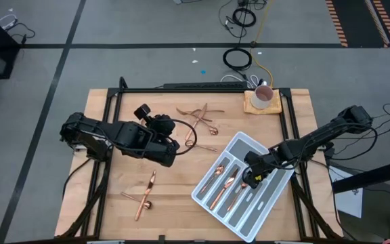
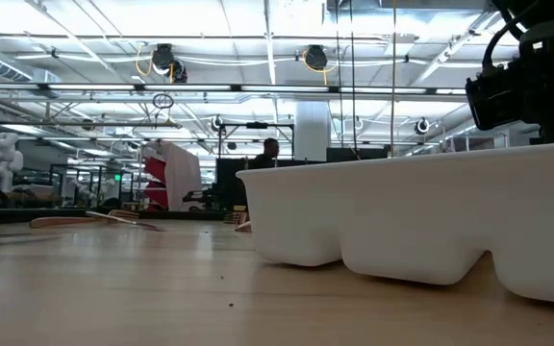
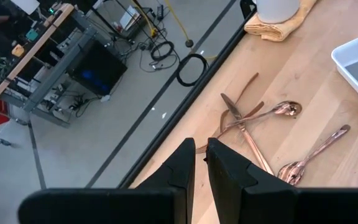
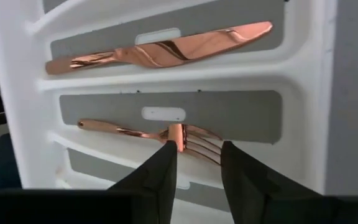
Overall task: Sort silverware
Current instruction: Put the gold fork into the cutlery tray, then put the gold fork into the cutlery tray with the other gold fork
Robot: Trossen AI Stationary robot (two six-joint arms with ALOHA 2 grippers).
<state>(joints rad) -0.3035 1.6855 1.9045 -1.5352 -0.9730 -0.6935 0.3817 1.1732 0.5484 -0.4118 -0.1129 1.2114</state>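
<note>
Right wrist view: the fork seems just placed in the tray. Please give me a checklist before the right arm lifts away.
1. Fork lies flat inside one compartment of the cutlery tray: ok.
2. Right gripper fingers apart, fork not pinched: ok, a gap shows on the right side of the fork's neck.
3. Knife rests alone in the neighbouring compartment, undisturbed: ok.
4. Fingertips clear of the fork tines for a straight lift: cannot tell, they stand very close.
5. Left gripper away from the tray, over the table: ok.
6. Loose silverware left to sort: not ok, several pieces remain.
</note>
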